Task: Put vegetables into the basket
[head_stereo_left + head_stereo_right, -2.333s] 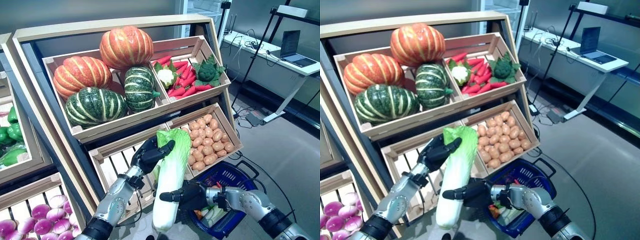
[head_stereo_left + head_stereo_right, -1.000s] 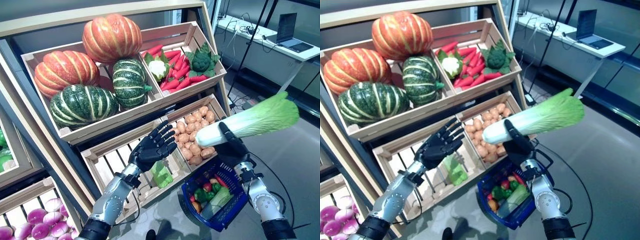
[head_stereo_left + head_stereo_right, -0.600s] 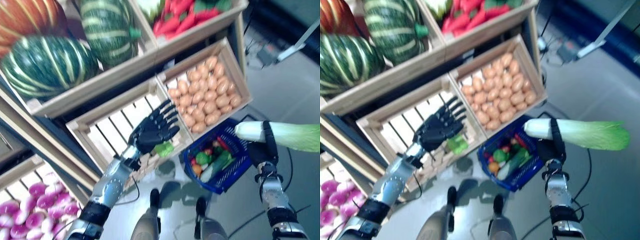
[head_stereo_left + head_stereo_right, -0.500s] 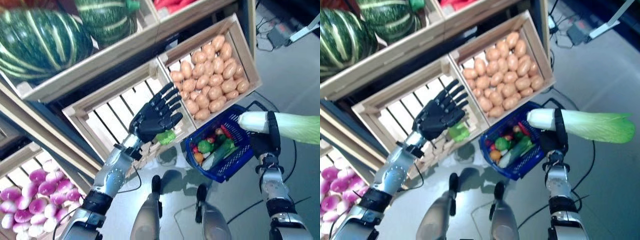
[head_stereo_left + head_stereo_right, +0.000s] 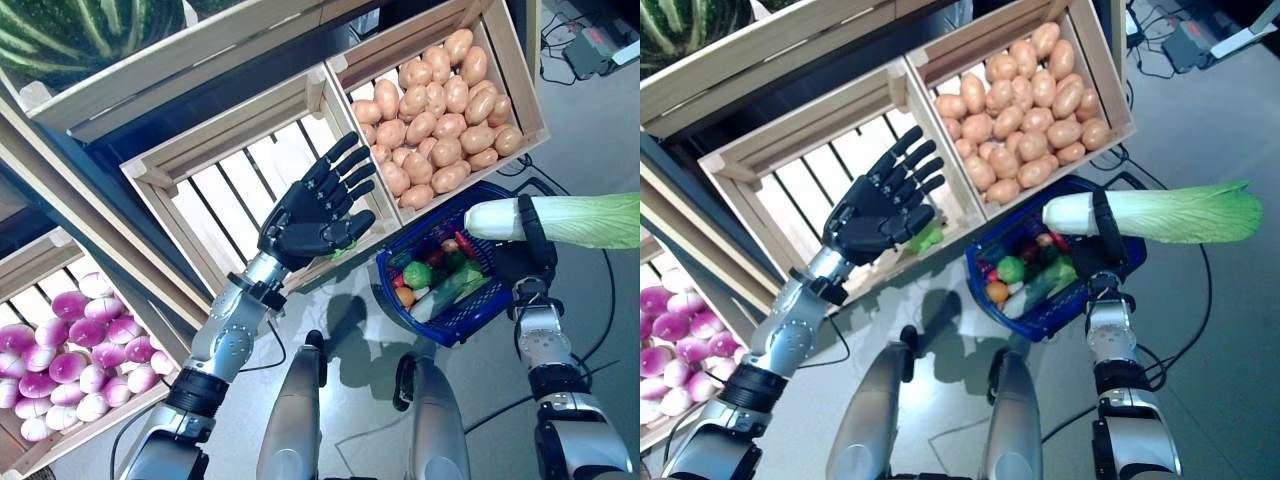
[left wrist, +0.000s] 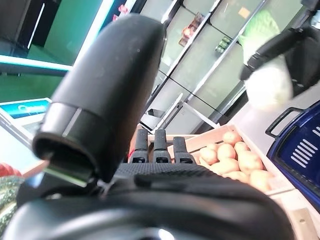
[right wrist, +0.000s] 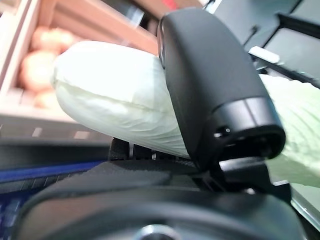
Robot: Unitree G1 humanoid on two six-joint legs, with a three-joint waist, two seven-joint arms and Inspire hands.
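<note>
My right hand (image 5: 527,262) is shut on a long napa cabbage (image 5: 580,219) with a white stem and green leaves. It holds the cabbage level, just above the right rim of the blue plastic basket (image 5: 465,322) on the floor. The right wrist view shows the thumb over the cabbage's white stem (image 7: 115,107). The basket holds several vegetables, among them a green pepper (image 5: 417,274), an orange one (image 5: 403,296) and a pale green one (image 5: 452,288). My left hand (image 5: 315,215) is open and empty, fingers spread, in front of the slatted crate (image 5: 235,195).
The wooden stand fills the left and top. A crate of potatoes (image 5: 440,70) sits just behind the basket. A small green vegetable (image 5: 929,238) lies at the slatted crate's front edge by my left hand. Grey floor with cables lies to the right.
The camera has tilted down towards the floor. My right hand took the cabbage from my left hand and swung it right, over the basket. My left hand opened and stays by the slatted crate.
</note>
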